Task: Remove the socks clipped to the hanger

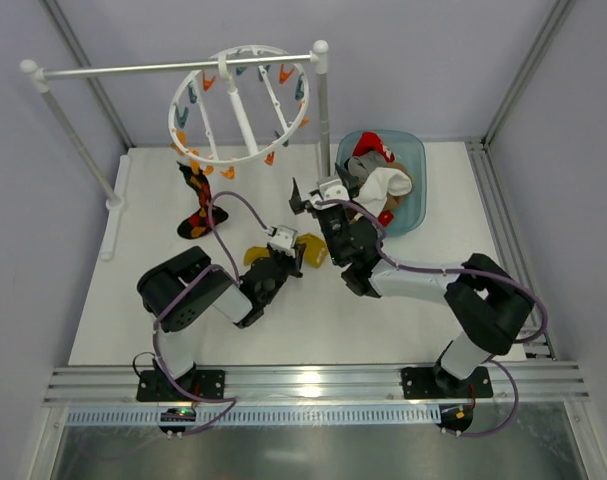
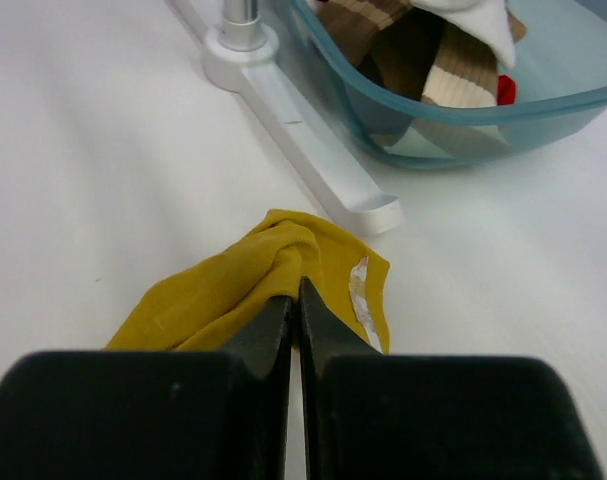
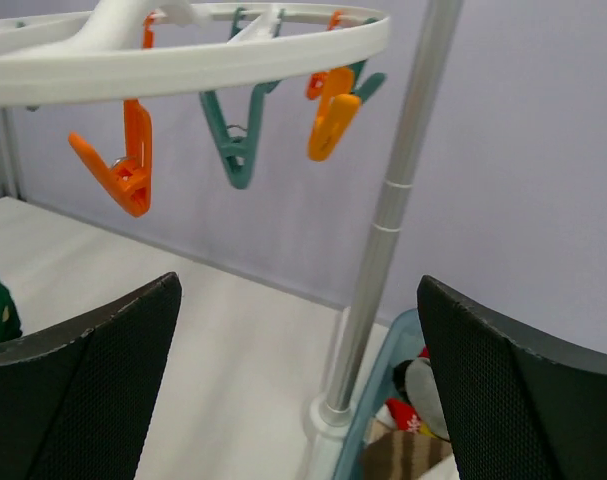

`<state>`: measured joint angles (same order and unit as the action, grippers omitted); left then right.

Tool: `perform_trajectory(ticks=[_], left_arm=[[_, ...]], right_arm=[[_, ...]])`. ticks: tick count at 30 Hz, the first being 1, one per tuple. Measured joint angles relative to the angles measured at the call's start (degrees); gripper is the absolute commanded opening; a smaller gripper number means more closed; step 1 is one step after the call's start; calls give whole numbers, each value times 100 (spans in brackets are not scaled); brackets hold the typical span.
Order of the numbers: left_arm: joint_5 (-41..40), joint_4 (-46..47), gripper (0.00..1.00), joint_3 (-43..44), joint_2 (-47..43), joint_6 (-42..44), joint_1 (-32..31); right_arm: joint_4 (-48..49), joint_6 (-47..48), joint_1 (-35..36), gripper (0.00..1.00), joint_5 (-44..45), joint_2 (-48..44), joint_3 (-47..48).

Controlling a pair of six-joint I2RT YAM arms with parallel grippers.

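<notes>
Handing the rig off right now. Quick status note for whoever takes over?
Left gripper: jaws shut on the yellow sock, which is held just above the table.
Right gripper: open, empty, facing the hanger clips.
Done: striped sock and white sock lie in the teal basin.
Left: move the yellow sock to the basin. The dark argyle sock appears clipped at the hanger's left rim.

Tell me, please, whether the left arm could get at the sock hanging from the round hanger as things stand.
Probably not yet: the left pincer is shut on the yellow sock, holding it just above the table. The hanging sock looks unobstructed once it lets go.
</notes>
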<state>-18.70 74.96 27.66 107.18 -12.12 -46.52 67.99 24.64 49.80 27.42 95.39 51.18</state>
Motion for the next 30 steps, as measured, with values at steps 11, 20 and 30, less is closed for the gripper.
perform_trajectory(ticks=[11,20,30], left_arm=[[2345,-577,0,1196,-321,72,-184],[3818,-3008,0,4087,-437,389,-234],[4741,-3080,0,5807,914,-247,175]], right_arm=[[208,236,-619,100,1145,-2116,-1834],[-125,-2072,-2767,100,704,-4527,-3193],[-407,-2747,-3036,100,531,-4404,-3421]])
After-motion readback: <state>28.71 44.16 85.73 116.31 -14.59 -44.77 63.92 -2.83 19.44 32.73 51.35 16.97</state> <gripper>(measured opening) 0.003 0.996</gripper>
